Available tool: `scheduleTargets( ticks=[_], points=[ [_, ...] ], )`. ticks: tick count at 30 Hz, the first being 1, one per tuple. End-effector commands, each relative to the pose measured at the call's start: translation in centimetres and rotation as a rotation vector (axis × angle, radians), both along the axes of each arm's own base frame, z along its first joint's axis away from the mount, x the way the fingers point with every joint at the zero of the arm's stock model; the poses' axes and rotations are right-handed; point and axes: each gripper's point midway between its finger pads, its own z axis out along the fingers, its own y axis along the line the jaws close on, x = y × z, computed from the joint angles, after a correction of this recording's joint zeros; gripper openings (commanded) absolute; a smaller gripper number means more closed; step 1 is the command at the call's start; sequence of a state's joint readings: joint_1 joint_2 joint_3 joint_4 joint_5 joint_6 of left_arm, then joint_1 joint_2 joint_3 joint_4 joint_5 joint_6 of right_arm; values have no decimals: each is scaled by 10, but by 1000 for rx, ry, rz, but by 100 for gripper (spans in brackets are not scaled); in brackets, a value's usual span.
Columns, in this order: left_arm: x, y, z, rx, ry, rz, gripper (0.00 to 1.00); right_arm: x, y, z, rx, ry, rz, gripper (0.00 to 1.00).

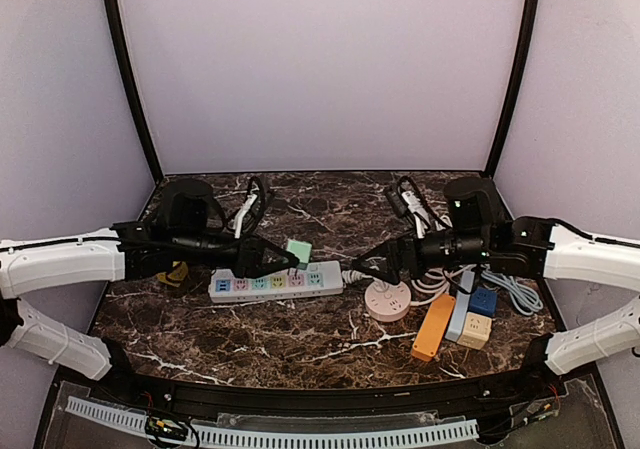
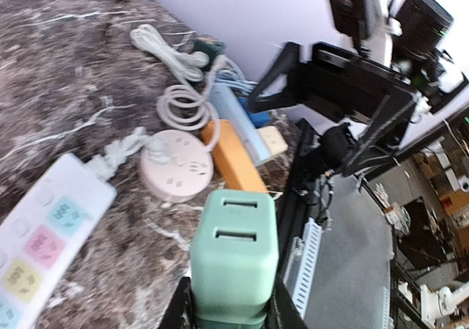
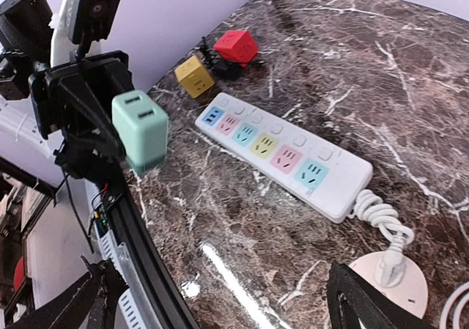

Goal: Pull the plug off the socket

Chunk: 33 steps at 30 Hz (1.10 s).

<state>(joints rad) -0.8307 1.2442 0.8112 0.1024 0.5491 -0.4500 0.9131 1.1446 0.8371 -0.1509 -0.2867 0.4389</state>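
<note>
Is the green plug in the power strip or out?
Out: the left gripper holds the green plug clear of the power strip.

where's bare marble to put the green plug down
For the green plug, the widest bare patch is the marble between the white power strip and the near table edge. Also bare: behind the strip, at the back. Crowded on the right: round pink socket, orange block, blue cube, beige cube, coiled cords.

green plug (image 2: 234, 252): base cut off, bottom edge
power strip (image 2: 44, 237): cut off, lower left
round socket (image 3: 407, 289): whole, left of centre
</note>
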Motion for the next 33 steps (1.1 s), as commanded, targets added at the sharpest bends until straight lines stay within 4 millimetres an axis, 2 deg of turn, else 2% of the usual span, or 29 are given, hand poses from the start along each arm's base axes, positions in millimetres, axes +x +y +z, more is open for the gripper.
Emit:
scheduleTargets(
  ticks=[1, 2, 3, 4, 6, 10, 13, 18, 22, 26, 30, 33],
  points=[
    [45, 80, -49, 266, 99, 275, 1, 27, -28, -9, -84, -41, -203, 92],
    [57, 109, -63, 328, 141, 354, 1, 29, -31, -10, -95, -46, -221, 92],
    [63, 123, -70, 360, 156, 392, 1, 31, -34, -11, -103, -51, -241, 92],
    [71, 148, -83, 417, 191, 449, 1, 32, -35, -12, -109, -51, -249, 92],
    [81, 185, -100, 505, 229, 528, 1, 32, -37, -13, -111, -49, -255, 91],
    [94, 239, -122, 658, 264, 619, 1, 31, -37, -18, -120, -37, -258, 91],
    [104, 262, -128, 769, 230, 663, 1, 34, -37, -27, -148, -21, -268, 90],
    [110, 275, -145, 857, 225, 666, 2, 37, -31, -36, -182, -7, -262, 87],
    [111, 284, -154, 929, 230, 669, 9, 39, -25, -34, -176, -20, -251, 87],
    [111, 289, -156, 956, 225, 676, 27, 37, -17, -33, -155, -22, -216, 88],
    [110, 286, -156, 946, 228, 660, 53, 38, -14, -37, -158, -10, -212, 89],
    [109, 285, -156, 939, 230, 653, 64, 39, -13, -40, -163, -1, -215, 89]
  ],
)
